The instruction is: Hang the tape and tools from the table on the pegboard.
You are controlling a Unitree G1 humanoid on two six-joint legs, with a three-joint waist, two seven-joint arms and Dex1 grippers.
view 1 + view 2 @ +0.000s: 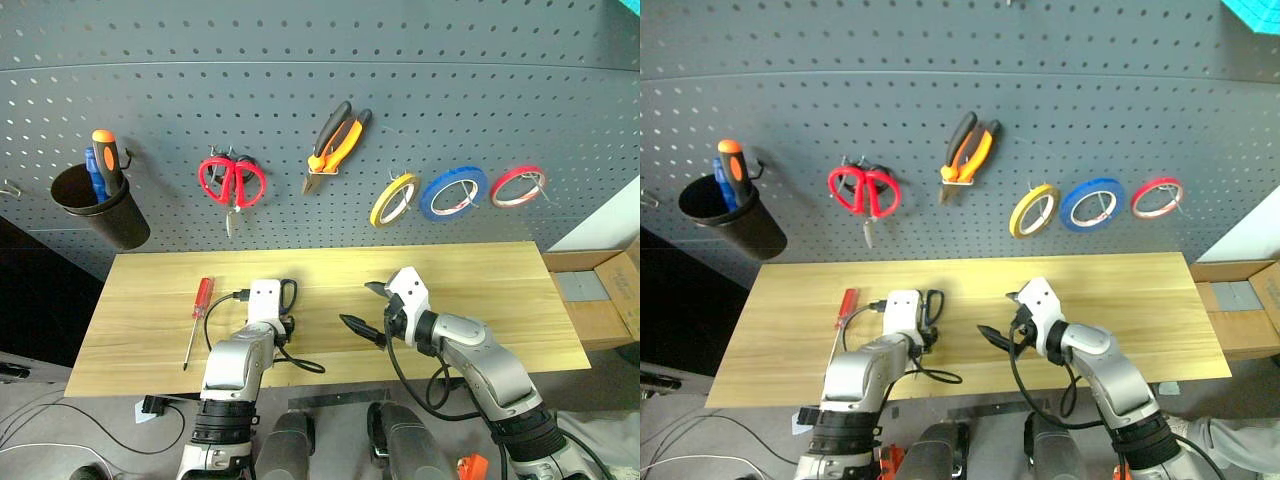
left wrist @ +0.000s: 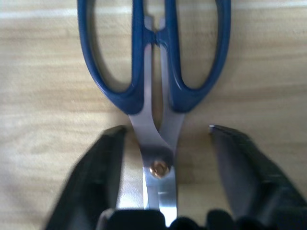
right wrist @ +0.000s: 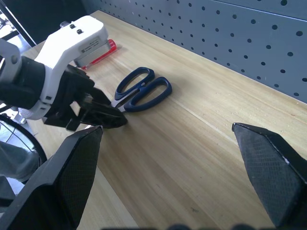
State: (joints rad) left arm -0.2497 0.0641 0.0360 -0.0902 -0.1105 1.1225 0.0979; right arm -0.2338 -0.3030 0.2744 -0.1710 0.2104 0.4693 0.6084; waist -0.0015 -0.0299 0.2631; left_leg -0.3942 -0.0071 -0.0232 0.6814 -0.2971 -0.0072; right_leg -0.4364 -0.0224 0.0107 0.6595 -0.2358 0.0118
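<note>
L hand fingers astride scissors blades; R hand spread; orange-handled tool in black cup.

We see a pale wood-grain table, scissors with glossy blue plastic handles and smooth bright metal blades, matt black gripper fingers, a matt grey perforated pegboard

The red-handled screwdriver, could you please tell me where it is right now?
The red-handled screwdriver lies on the table, on the robot's left side, just left of the left gripper and below the red scissors on the pegboard.
</note>
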